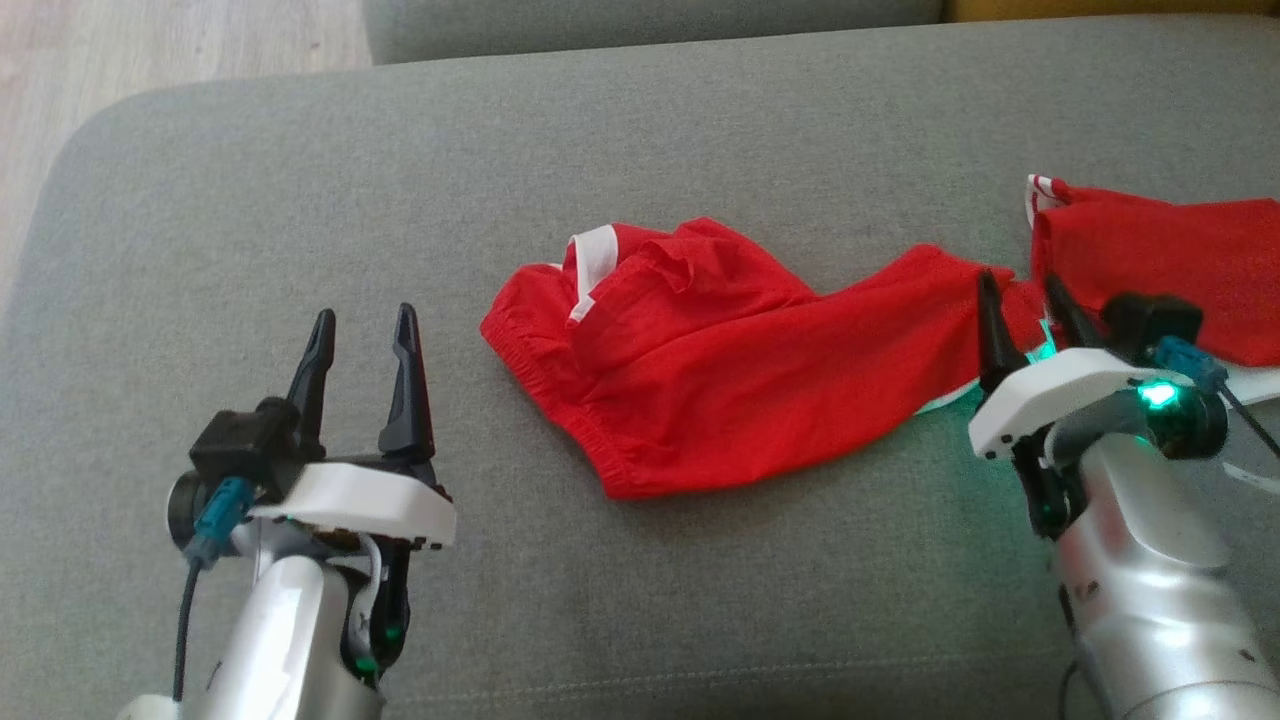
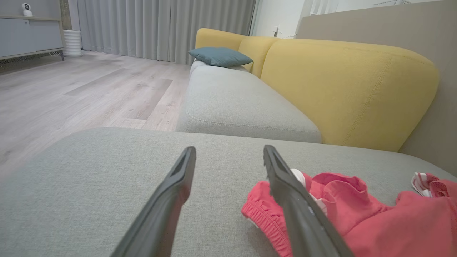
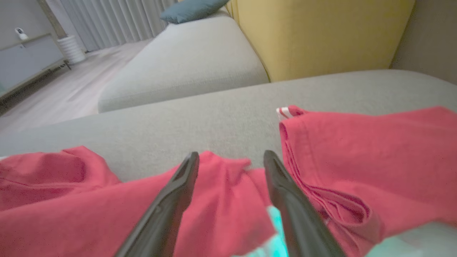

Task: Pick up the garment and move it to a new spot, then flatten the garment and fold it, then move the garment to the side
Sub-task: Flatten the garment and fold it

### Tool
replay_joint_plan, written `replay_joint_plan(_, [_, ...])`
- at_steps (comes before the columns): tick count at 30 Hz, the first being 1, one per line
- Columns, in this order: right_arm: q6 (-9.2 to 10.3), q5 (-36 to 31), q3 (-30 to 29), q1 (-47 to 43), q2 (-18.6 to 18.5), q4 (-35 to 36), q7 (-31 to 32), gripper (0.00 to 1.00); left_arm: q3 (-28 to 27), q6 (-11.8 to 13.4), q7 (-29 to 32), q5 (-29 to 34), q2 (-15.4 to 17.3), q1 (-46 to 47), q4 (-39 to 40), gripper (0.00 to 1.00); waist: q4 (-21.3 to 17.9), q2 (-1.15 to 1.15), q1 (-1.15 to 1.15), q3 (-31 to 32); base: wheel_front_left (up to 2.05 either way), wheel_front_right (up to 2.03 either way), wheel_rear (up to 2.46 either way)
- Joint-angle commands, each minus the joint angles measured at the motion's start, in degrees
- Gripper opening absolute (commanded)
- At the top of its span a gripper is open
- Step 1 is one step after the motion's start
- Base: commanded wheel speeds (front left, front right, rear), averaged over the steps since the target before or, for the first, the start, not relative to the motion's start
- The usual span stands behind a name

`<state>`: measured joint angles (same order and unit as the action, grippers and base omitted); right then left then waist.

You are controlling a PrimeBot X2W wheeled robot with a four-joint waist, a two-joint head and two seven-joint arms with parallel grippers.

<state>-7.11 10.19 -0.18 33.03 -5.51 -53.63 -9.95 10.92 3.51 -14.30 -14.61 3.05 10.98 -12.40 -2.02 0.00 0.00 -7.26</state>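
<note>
Two red garments point(image 1: 720, 390) with white trim lay on the grey cushion point(image 1: 500, 130), a loose one in the middle and a folded one at the right. The loose one's gathered waistband end sat near the middle and its leg ran off toward 3 o'clock, ending against the folded one. The right tool point(image 1: 1018, 282) stood over that leg's end, its fingers parted, with red cloth lying between and beneath them; it held nothing that I could see. The left tool point(image 1: 364, 315) waited at about 8 o'clock from the loose garment, fingers spread wide over bare cushion, apart from the cloth.

Flattening looked to be the job in hand. To do it well, I judged, each tool should take an outer edge: the left the elastic hem at 9 o'clock, the right the leg end under its fingers. Drawing those apart would spread the loose garment, whereas pinching its middle would only bunch it further.

Room was plentiful from 9 to 12 o'clock, all bare cushion. At 3 o'clock the cloth ran to the head view's border, so I could not tell how much cushion lay beyond. The cushion's rounded corner dropped to wooden floor point(image 1: 150, 60) at 10 o'clock, and a yellow backrest point(image 2: 350, 89) closed off the far side.
</note>
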Motion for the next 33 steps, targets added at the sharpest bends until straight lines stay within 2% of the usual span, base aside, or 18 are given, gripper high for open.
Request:
replay_joint_plan(1, [-0.37, -0.97, 1.44, -0.18, 1.24, 3.66, -1.76, 1.0, -1.36, -0.24, -0.7, 0.67, 0.2, 2.5, 1.69, 1.0, -0.18, 0.0, 0.0, 0.23, 0.0, 0.0, 0.0])
replay_joint_plan(9, [-0.37, -0.29, 5.93, -10.74, 2.55, 21.22, -4.78, 1.0, -0.17, -0.62, -0.7, 0.37, -0.03, 1.59, 2.6, 1.0, -0.66, 0.0, 0.0, 1.38, 0.0, 0.0, 0.0])
replay_joint_plan(13, [-0.37, 1.67, 6.64, -17.96, 2.6, 30.59, -4.99, 1.0, 1.37, -1.15, -0.7, 0.16, -0.1, 0.54, 2.9, 1.0, -0.56, 0.0, 0.0, 1.9, 0.0, 0.0, 0.0])
replay_joint_plan(16, [-0.37, 2.4, 6.56, -21.67, 2.61, 35.03, -5.02, 1.0, 2.75, -1.5, -0.7, -0.01, -0.13, -0.2, 2.89, 1.0, -0.57, 0.0, 0.0, 1.97, 0.0, 0.0, 0.0])
replay_joint_plan(22, [-0.37, 2.41, 5.02, -22.96, 2.62, 38.51, -4.88, 1.0, 4.92, -1.91, -0.7, -0.22, -0.15, -0.32, 2.72, 1.0, -0.58, 0.0, 0.0, 1.68, 0.0, 0.0, 0.0])
replay_joint_plan(28, [-0.37, 2.63, 2.75, -22.9, 2.62, 39.67, -4.2, 1.0, 11.76, -6.44, 2.13, 2.65, 1.11, -0.09, -2.65, 1.0, -0.67, 0.0, 0.0, 0.93, 0.0, 0.0, 0.0])
replay_joint_plan(33, [-0.37, 2.92, 2.73, -22.77, 2.63, 39.89, -4.05, 1.0, 16.86, -8.72, 5.53, 4.91, 2.79, 0.3, -6.37, 1.0, -1.28, 0.0, 0.0, -0.09, 0.0, 0.0, 0.0])
